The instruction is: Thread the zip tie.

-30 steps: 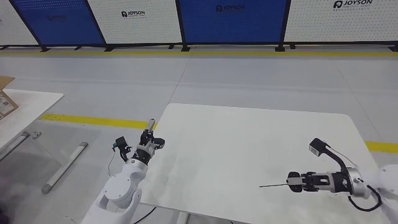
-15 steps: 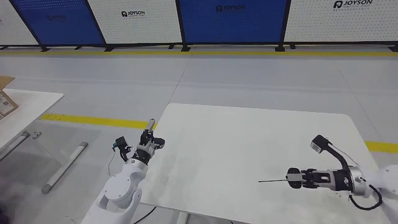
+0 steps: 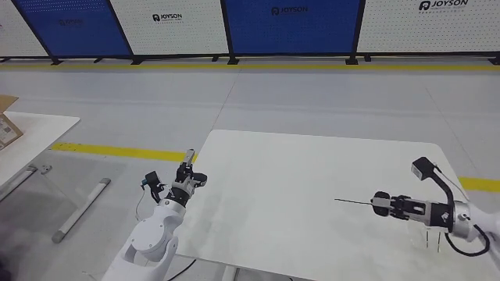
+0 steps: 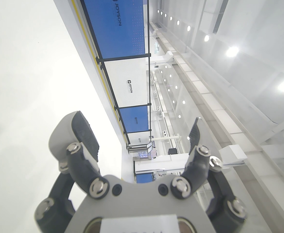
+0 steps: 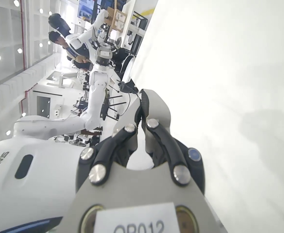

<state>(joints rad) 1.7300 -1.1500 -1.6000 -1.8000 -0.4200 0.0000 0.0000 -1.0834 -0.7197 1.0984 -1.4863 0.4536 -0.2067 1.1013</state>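
Note:
A thin black zip tie sticks out level over the white table, pointing toward the table's middle. My right gripper is shut on its near end, above the table's right part. In the right wrist view the right gripper has its fingers pressed together. My left gripper sits at the table's left edge, near the far corner. Seen from the left wrist, the left gripper is open with nothing between its fingers.
A second white table with a cardboard box stands off to the left. A yellow floor line runs behind the table, and blue and white pegboard panels close off the back.
My right gripper has carried the zip tie to the right and a little farther from me. The left arm has stayed still.

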